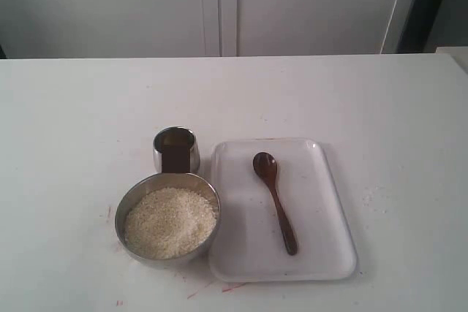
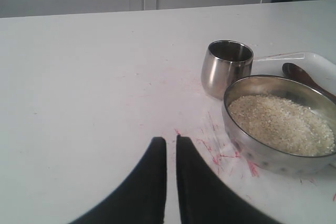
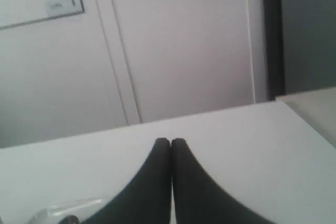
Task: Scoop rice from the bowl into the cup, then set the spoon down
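Note:
The steel bowl [image 1: 121, 213] sits near the table's front, filled with white rice [image 1: 170, 221]. Just behind it stands the small steel cup [image 1: 176, 149]. The dark wooden spoon [image 1: 275, 201] lies on a white tray [image 1: 322, 253] to the bowl's right, scoop end farthest from the front. Neither gripper shows in the exterior view. In the left wrist view my left gripper [image 2: 170, 140] is shut with only a thin slit and holds nothing, a short way from the bowl [image 2: 262, 153], rice [image 2: 281, 123] and cup [image 2: 227, 66]. My right gripper [image 3: 170, 141] is shut and empty above bare table.
Red pen marks [image 2: 220, 153] streak the white table beside the bowl. A white wall with cabinet doors [image 1: 219, 5] runs behind the table. A corner of the tray [image 3: 68, 209] shows at the edge of the right wrist view. A few stray grains [image 1: 373, 196] lie right of the tray.

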Controlling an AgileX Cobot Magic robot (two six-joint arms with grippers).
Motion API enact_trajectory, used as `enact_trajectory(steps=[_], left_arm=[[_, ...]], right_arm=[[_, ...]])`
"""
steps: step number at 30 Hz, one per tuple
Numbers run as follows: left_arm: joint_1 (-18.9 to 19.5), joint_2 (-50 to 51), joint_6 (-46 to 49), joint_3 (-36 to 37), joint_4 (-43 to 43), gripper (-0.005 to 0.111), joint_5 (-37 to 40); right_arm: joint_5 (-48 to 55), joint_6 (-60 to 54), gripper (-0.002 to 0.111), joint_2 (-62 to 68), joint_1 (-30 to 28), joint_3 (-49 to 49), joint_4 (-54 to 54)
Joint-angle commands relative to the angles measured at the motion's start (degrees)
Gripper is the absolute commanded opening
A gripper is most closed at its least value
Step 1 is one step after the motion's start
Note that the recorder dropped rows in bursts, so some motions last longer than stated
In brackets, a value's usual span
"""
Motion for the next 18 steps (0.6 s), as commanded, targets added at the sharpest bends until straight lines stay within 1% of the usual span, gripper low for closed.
enact_trajectory(steps=[1,2,4,7,11,16,18], left_arm=[[-0.06,0.04,-0.33,-0.35,-0.59,0.014,-0.16],[-0.06,0.04,-0.33,-0.35,-0.59,0.014,-0.16],[-0.06,0.04,-0.33,-0.35,-0.59,0.014,-0.16],[-0.06,0.04,-0.33,-0.35,-0.59,0.014,-0.16],[-0.06,0.04,-0.33,-0.35,-0.59,0.014,-0.16],[-0.06,0.04,-0.33,-0.35,-0.59,0.014,-0.16],[-0.06,0.04,-0.33,-0.35,-0.59,0.014,-0.16]], right_arm=[[9.94,0.13,0.0,-0.17,-3.8,2.14,-0.21],[9.18,-0.96,0.0,-0.17,-4.78,3.54,-0.35],[3.09,-3.1,0.0,-0.17,-4.89,6.87,-0.35],[-3.08,-3.21,0.0,-0.25,-4.89,8.32,-0.35],[-0.31,-4.1,0.0,-0.25,-4.89,8.32,-1.48],[-0.78,-14.12,0.0,-0.25,-4.89,8.32,-1.6],[0.59,-15.95,0.0,-0.25,-4.89,8.32,-1.6]])
